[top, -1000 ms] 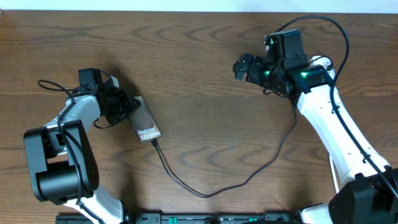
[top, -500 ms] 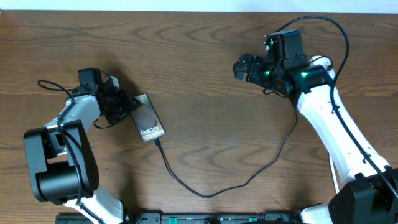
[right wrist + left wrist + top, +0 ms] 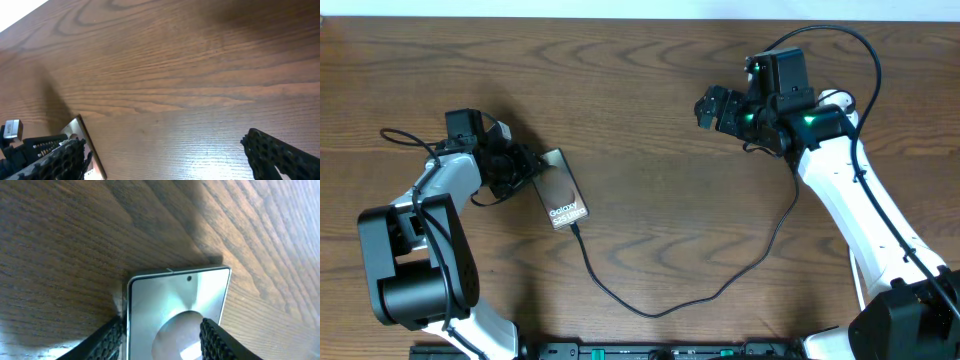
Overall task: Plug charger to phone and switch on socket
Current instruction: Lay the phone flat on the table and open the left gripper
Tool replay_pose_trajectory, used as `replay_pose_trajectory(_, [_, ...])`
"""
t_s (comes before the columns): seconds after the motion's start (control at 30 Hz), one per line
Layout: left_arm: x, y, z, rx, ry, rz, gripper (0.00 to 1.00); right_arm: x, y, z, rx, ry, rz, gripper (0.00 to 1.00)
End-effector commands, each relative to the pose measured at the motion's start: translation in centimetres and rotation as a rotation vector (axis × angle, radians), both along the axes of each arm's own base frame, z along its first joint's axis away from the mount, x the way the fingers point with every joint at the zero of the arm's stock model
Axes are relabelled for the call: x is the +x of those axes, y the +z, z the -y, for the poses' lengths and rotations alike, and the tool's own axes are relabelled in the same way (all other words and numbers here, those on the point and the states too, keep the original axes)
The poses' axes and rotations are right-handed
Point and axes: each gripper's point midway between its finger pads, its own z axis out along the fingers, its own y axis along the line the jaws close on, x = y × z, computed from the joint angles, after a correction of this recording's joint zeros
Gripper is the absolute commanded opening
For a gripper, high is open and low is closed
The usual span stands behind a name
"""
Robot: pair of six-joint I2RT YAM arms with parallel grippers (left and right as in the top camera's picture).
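Note:
The bronze-brown phone [image 3: 565, 192] with white "Galaxy" lettering lies at the table's left. My left gripper [image 3: 525, 166] is part open at its upper end. In the left wrist view the phone [image 3: 175, 292] sits between my two ribbed fingers [image 3: 111, 337], with my left gripper [image 3: 161, 326] part open. The black charger cable [image 3: 650, 312] meets the phone's lower end with its plug tip [image 3: 573, 228], then loops right and up towards the right arm. My right gripper [image 3: 709, 108] is open and empty above bare wood, also seen in its wrist view [image 3: 162, 145]. The socket is out of view.
The charger cable crosses the front middle of the wooden table [image 3: 650, 130] in a wide loop. The left arm's base [image 3: 542, 353] stands at the front left, the right arm [image 3: 860, 220] along the right side. A dark rail [image 3: 640, 352] runs along the front edge.
The phone has shifted and swung to the right at my left gripper, and the plug end of the cable moved with it. The right arm has not moved.

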Motion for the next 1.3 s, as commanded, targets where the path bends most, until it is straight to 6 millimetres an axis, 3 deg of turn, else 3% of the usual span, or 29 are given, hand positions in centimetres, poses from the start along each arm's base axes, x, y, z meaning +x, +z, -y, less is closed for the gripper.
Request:
replay_pose_trajectory(0.0, [-2.2,-2.9,-1.4,0.088,0.013,-0.102,0.57,0.0,0.5,-0.2,-0.009,0.012,0.018,0.99])
replay_pose_trajectory(0.13, [-2.2,-2.9,-1.4,0.088,0.013,-0.102,0.59,0.0,0.4,-0.2,-0.009,0.012,0.017,0.99])
replay_pose_trajectory(0.47, [-2.2,-2.9,-1.4,0.087,0.013,-0.101,0.87,0.0,0.4,-0.2,-0.01,0.012,0.016,0.99])
replay_pose_trajectory(0.7, [-1.5,-2.1,-0.2,0.008,-0.006,-0.06,0.9,-0.1,0.4,-0.2,-0.011,0.012,0.014,0.99])
replay_pose_trajectory(0.8, [-0.4,-0.9,1.1,-0.079,-0.034,0.006,0.9,-0.1,0.4,-0.2,-0.011,0.012,0.014,0.99])
replay_pose_trajectory(1.0, [1.9,3.5,2.9,-0.21,-0.081,0.137,0.91,-0.3,0.0,0.3,-0.033,-0.001,-0.001,0.99])
replay_pose_trajectory(1.27, [3.4,10.5,3.1,-0.207,-0.109,0.315,0.9,-0.5,-0.2,0.6,-0.046,-0.008,-0.011,0.99])
